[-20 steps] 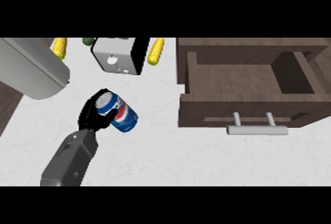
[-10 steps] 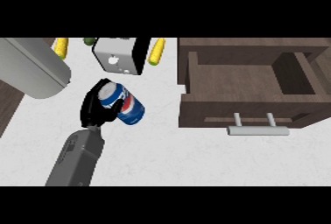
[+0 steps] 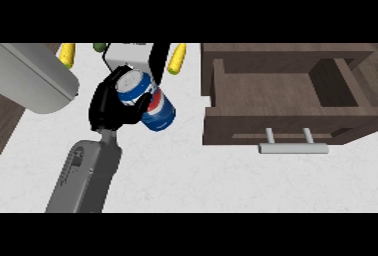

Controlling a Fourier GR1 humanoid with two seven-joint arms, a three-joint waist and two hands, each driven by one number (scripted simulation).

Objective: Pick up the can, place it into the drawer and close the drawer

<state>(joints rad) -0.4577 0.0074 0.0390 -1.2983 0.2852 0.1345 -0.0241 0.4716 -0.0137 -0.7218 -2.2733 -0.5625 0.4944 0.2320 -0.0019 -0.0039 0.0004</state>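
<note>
The blue, red and white can (image 3: 153, 104) is held tilted above the white counter, its silver top (image 3: 134, 80) pointing up and to the far left. My left hand (image 3: 111, 104) is shut on it, black fingers curled round its left side and hiding part of it. The dark wooden drawer (image 3: 221, 125) stands open to the right of the can, with nothing showing inside it. Its grey bar handle (image 3: 291, 148) sticks out toward me. My right hand does not show.
A large grey rounded object (image 3: 33, 77) fills the far left. Behind the can stands a white box-like item (image 3: 133, 54), flanked by yellow pieces (image 3: 67, 53) (image 3: 178, 59) and a small green one (image 3: 99, 47). A dark strip (image 3: 9, 125) edges the counter at the left.
My left hand has carried the can away from me and slightly right. The can now looks larger, so it has risen off the counter. The drawer has not moved.
</note>
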